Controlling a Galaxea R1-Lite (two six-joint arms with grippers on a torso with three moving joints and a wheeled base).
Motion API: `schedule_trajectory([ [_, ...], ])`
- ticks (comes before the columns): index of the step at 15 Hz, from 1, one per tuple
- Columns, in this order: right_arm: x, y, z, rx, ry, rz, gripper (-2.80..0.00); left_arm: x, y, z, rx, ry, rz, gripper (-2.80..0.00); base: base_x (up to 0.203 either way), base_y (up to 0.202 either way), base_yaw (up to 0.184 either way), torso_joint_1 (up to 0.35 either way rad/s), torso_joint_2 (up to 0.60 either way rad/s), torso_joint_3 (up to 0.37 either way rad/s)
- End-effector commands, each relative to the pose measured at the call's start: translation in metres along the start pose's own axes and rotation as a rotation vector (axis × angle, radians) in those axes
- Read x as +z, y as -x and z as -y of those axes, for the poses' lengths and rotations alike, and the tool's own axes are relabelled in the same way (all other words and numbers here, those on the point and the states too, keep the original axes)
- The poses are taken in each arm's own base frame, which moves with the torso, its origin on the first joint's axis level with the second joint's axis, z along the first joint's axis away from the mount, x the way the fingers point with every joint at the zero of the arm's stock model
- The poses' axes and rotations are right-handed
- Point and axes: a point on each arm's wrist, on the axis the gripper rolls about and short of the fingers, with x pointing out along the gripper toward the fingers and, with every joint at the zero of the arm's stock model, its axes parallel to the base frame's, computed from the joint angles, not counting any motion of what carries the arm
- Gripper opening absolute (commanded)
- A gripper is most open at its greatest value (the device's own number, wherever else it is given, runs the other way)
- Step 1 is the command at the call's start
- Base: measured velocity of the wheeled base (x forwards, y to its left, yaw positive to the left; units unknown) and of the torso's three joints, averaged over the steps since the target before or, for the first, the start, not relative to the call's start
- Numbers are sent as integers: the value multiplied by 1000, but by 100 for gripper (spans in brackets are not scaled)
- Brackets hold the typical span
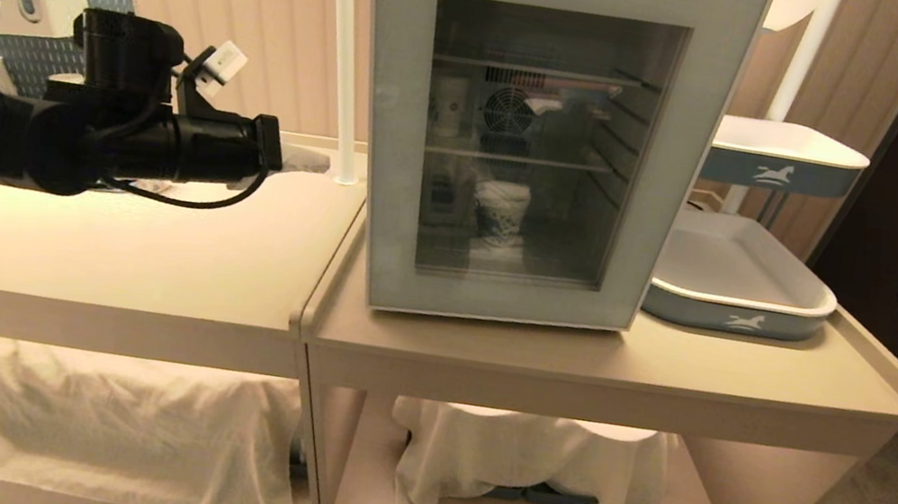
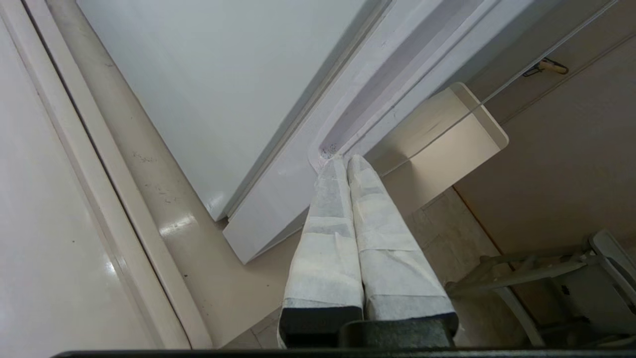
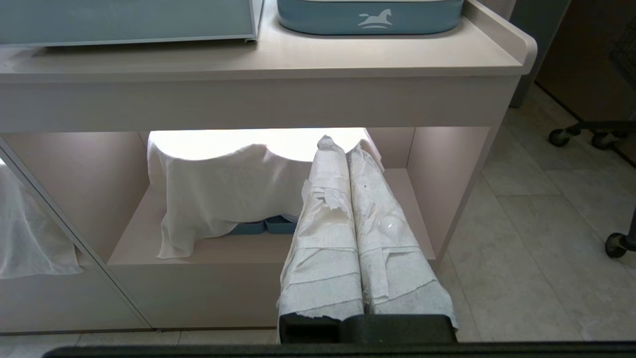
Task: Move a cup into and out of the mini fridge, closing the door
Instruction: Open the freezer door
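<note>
Jaws pressed together and holding nothing, the left gripper (image 2: 342, 160) is nosing at the mini fridge's (image 1: 541, 135) left side, by the door (image 1: 387, 187) edge. Inside, behind the glass, the cup (image 1: 499, 212) is standing upright on the floor. Right gripper (image 3: 338, 144) is held closed and level in front of the table (image 1: 141, 237).

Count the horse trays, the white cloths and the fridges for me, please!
Blue-and-white plastic trays with a horse logo: 2
White draped cloths on the lower shelves: 2
White box-shaped mini fridge with a glass door: 1
Total: 5
</note>
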Motion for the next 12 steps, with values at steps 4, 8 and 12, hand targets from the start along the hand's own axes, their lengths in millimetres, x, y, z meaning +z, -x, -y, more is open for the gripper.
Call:
schedule_trajectory([
  [4, -5, -1, 0, 1, 0, -20, -280, 0, 1, 1, -7, -10, -2, 0, 0, 0, 0, 0, 0, 0],
  [8, -5, -1, 0, 1, 0, -20, -280, 6, 2, 7, -25, -23, 4, 0, 0, 0, 0, 0, 0, 0],
  [12, -5, -1, 0, 1, 2, -20, -280, 1, -8, 21, -65, -17, -19, 0, 0, 0, 0, 0, 0, 0],
])
